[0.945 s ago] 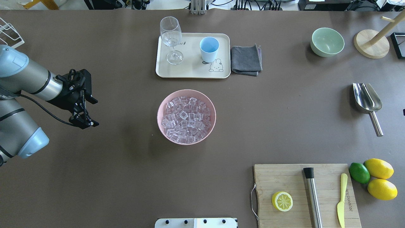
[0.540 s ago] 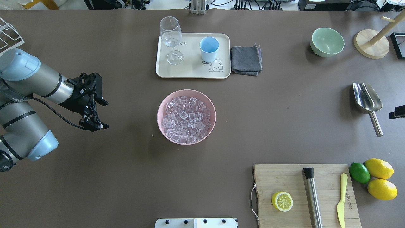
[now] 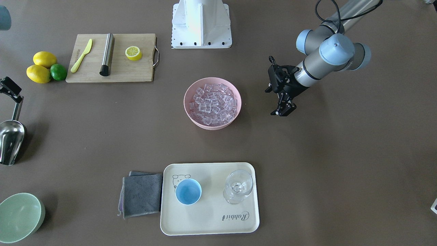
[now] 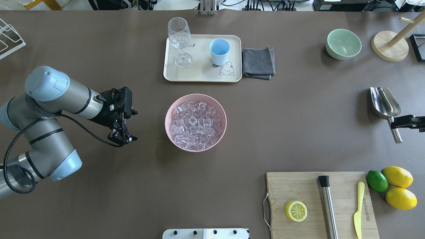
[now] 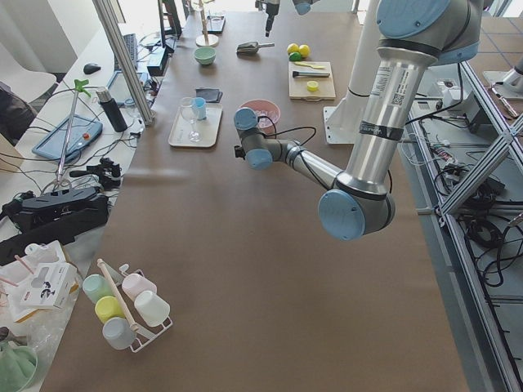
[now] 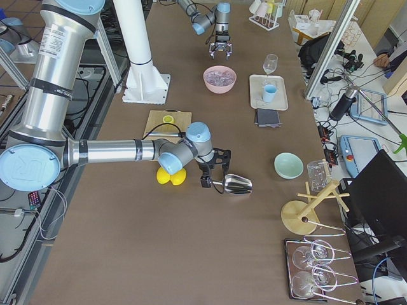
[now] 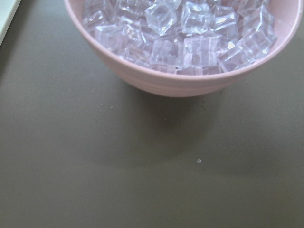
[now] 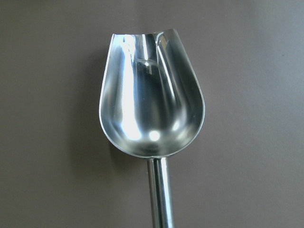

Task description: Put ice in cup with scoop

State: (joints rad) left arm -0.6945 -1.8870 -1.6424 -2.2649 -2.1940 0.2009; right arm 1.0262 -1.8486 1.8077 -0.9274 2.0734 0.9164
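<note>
Brown table (image 4: 298,132), shiny silver scoop (image 8: 152,109) lying flat, trough empty

A robotics lab: teach pendants (image 6: 372,101), a power strip (image 5: 61,202) and loose cables (image 5: 489,234) flank the work table (image 4: 99,199).

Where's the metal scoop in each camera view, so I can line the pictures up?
Front-facing: scoop at the left edge, mid-height.
Overhead: scoop near the right edge.
Exterior left: scoop far off, at the top.
Exterior right: scoop low, near centre.
Left wrist: not in it.
Right wrist: scoop fills the frame.
Landmark: the pale green bowl stands near it in all four exterior views.
</note>
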